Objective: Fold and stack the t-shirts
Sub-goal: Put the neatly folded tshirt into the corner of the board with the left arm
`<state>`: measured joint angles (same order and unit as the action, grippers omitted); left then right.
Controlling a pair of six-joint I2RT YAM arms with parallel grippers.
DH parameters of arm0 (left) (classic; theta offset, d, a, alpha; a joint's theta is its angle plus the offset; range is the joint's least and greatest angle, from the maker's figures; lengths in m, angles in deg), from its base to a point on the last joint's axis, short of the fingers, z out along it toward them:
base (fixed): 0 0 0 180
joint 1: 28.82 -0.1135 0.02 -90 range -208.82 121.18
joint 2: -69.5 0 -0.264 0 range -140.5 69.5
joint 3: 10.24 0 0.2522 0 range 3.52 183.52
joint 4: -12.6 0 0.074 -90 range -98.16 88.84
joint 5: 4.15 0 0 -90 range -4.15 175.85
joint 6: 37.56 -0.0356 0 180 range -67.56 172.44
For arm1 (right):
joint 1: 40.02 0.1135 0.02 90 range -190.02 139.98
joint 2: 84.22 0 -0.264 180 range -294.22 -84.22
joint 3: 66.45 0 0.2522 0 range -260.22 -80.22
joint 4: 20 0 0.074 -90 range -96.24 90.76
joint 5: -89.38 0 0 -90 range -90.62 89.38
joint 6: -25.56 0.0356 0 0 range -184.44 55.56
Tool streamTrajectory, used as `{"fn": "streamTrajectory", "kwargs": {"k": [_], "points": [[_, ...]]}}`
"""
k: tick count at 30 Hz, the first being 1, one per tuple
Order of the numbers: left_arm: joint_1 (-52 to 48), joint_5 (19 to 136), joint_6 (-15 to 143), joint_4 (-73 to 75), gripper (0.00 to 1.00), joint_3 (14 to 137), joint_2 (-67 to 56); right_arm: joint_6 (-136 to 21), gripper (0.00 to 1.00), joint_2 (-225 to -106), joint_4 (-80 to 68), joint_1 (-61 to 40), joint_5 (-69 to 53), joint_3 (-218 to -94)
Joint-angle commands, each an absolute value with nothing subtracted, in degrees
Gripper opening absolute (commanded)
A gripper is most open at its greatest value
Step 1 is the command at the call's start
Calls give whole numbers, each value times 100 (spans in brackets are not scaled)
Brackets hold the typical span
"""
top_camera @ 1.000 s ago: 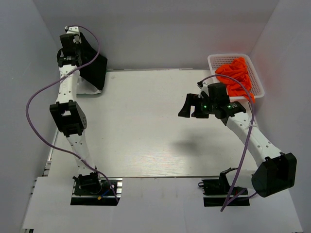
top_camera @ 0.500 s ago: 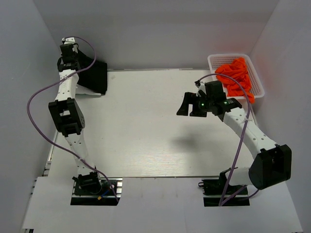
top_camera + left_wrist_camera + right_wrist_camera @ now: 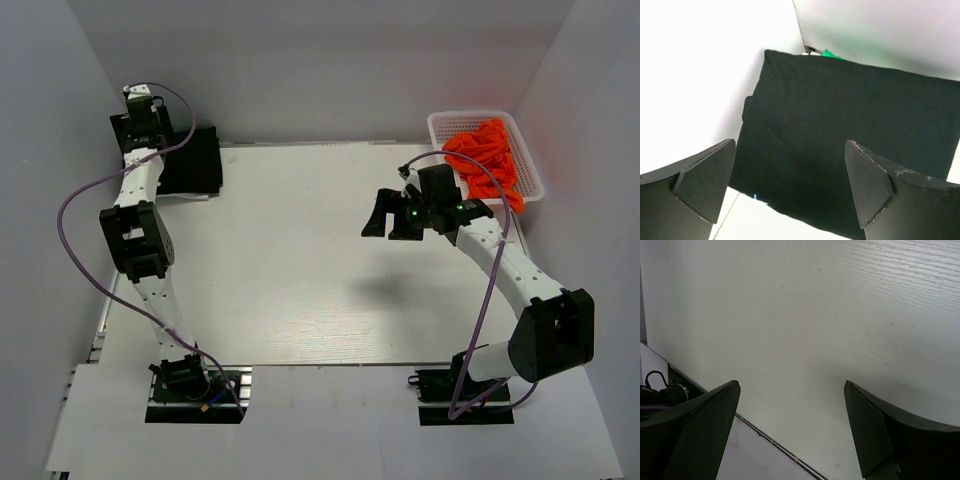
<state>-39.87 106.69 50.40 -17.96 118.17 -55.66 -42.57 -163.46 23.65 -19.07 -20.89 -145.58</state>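
The left pincer (image 3: 790,192) gapes wide and empty above the black t-shirt (image 3: 840,130). The right pincer (image 3: 790,432) hangs wide open over the tabletop (image 3: 815,315), holding nothing

Overhead, wrists far apart, seemingly downward, sharing table (image 3: 300,270)

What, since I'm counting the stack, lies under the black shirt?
A sliver of green cloth peeks out at the far edge of the black shirt. Something white with bits of blue also shows at the near edge.
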Motion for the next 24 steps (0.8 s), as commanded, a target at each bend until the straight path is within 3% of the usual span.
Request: {"fn": "streamTrajectory", "kwargs": {"k": [1,7,12,20,24], "points": [[-3980,10608,5253,-2005,100,12068,-5100,-4256,90,-16279,2276,-1919,-2206,-14719],[-3840,9967,5595,-2671,100,11998,-4749,-4203,90,-16051,2057,-1919,-2101,-14544],[-3612,8217,6824,-2815,100,11060,-3889,-4133,90,-15665,1942,-1919,-2031,-14376],[-2119,7882,7854,-1979,100,7255,-1147,-3711,90,-14181,1573,-1919,-1258,-13077],[-1468,8198,8108,-2864,100,5876,75,-3711,90,-13406,1705,-1936,-950,-12374]]}}
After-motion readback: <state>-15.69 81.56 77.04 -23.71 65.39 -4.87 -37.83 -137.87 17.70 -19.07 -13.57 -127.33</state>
